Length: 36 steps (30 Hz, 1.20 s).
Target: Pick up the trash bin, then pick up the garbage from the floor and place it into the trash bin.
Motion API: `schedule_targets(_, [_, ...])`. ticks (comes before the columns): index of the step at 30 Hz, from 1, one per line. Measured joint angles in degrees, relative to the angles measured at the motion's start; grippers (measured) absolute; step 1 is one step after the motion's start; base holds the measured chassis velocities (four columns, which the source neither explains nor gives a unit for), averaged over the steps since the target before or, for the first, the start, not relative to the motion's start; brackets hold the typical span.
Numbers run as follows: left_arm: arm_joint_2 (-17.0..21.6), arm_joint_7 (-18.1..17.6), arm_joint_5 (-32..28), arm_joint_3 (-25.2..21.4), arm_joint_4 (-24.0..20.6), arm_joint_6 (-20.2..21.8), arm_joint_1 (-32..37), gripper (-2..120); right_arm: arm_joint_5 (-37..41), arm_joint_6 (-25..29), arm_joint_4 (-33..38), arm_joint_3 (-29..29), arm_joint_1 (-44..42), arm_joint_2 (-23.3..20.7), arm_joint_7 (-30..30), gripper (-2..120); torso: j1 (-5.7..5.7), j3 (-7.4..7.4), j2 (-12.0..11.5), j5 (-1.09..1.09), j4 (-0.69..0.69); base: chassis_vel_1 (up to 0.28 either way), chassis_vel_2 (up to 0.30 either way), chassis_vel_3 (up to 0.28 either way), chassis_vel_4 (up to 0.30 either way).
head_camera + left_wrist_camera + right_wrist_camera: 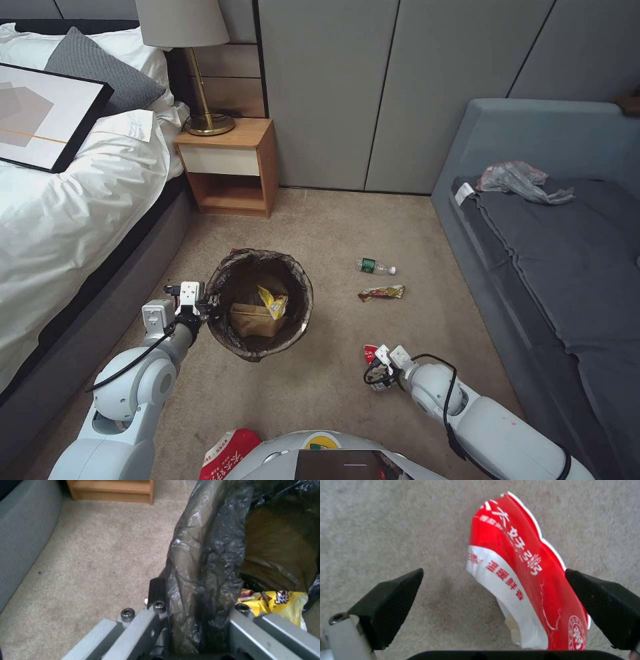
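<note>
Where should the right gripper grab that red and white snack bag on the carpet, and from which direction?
Come straight down from above, as the open right gripper already straddles the red-and-white snack bag. Pinch across its narrow width near the middle: it lies crumpled with one long edge lifted, so the fingers can probably close on the raised fold.

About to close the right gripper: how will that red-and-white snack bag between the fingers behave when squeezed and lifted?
The red-and-white snack bag is thin, creased film, so it will probably crumple rather than resist. It looks flat and nearly empty, so likely very light. Its glossy surface may slip; it lies off-centre, against one finger of the open right gripper.
</note>
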Motion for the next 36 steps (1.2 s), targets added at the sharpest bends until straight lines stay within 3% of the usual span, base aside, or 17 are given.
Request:
schedule_targets(10, [0.2, 0.0, 0.0, 0.0, 0.2, 0.0, -0.3, 0, -1.5, 1.7, -3.6, 0.4, 0.0, 0.9, -0.8, 100, 0.00, 0.00, 0.0, 0.00, 0.00, 0.000, 0.000, 0.000, 0.000])
schedule_targets(13, [0.4, 0.0, -0.1, -0.3, 0.3, 0.0, -0.1, 0, -1.6, 2.4, -4.7, 0.9, -0.1, 1.4, -0.8, 95, 0.00, 0.00, 0.0, 0.00, 0.00, 0.000, 0.000, 0.000, 0.000])
schedule_targets(36, [1.2, 0.0, -0.3, -0.4, 0.5, 0.0, -0.2, 0, -3.0, 3.6, -6.0, 5.4, -2.5, 2.7, -2.3, 10, 0.00, 0.00, 0.0, -0.01, 0.00, 0.000, 0.000, 0.000, 0.000])
